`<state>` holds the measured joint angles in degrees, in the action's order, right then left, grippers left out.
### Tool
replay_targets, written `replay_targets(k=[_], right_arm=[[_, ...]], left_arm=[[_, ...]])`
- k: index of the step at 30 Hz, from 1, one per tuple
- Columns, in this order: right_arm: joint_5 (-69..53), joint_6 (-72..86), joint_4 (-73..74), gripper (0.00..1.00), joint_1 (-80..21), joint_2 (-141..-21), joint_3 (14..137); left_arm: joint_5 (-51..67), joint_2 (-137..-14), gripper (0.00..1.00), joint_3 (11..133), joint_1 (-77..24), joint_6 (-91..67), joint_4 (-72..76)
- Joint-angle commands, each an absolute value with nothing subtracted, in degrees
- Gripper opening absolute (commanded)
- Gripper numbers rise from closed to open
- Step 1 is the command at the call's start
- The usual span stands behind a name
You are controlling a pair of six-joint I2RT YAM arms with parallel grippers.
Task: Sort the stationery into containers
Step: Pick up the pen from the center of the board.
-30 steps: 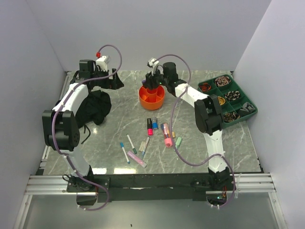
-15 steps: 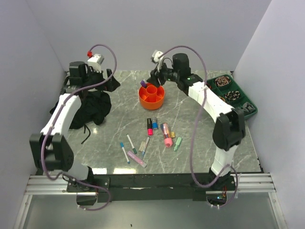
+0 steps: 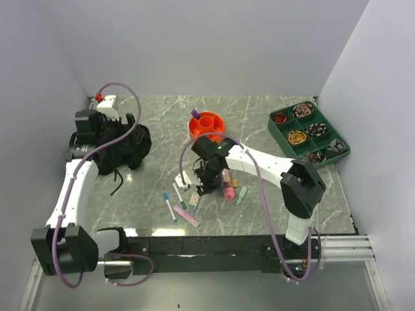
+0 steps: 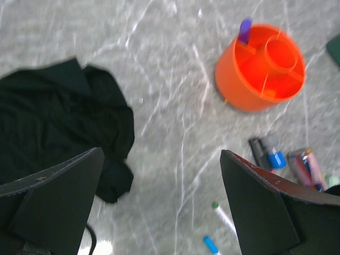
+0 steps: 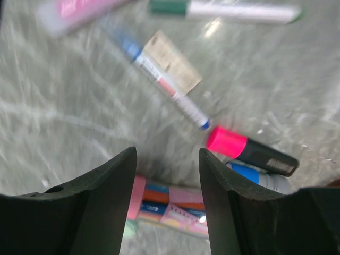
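Observation:
The orange holder (image 3: 206, 125) stands at mid table with a purple marker (image 3: 194, 113) upright in one ring compartment; it also shows in the left wrist view (image 4: 260, 69). Loose stationery lies in front of it: a pink-capped black highlighter (image 5: 249, 151), a blue-capped marker (image 5: 260, 179), a thin blue pen (image 5: 164, 87), a green-capped marker (image 5: 223, 8) and a colourful pink pack (image 5: 175, 206). My right gripper (image 3: 206, 183) (image 5: 166, 196) is open and empty just above this cluster. My left gripper (image 3: 133, 137) (image 4: 162, 202) is open and empty, high over the edge of the black cloth.
A black cloth bundle (image 3: 123, 146) lies at the left. A dark green compartment tray (image 3: 310, 135) with small items stands at the far right. White pens (image 3: 175, 201), a pink bar (image 3: 187, 216) and a green eraser (image 3: 242, 194) lie toward the near edge.
My right gripper left the purple marker in the orange holder and swung down over the loose stationery. My left arm drew back toward the near left, over the black cloth.

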<state>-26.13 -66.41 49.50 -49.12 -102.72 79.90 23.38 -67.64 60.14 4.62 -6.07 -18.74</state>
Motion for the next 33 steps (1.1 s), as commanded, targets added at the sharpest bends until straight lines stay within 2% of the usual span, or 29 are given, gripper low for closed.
replay_targets(k=[1, 6, 17, 33], right_arm=[[-17.59, -80.40, 54.05, 0.58, -49.39, -103.27, 81.21], [-11.52, -91.57, 54.23, 0.57, -48.96, -107.22, 83.23], [-10.55, -104.23, 51.24, 0.56, -46.67, -113.81, 88.33], [-12.92, -106.96, 52.29, 0.56, -47.11, -118.92, 91.85]], left_arm=[[22.32, -61.27, 0.99, 56.70, 4.83, -3.78, -20.21], [23.64, -57.84, 0.99, 53.62, 5.53, -4.48, -20.22], [24.87, -57.74, 0.99, 52.38, 9.14, -5.98, -19.69], [24.96, -58.63, 0.99, 50.89, 9.32, -6.77, -19.25]])
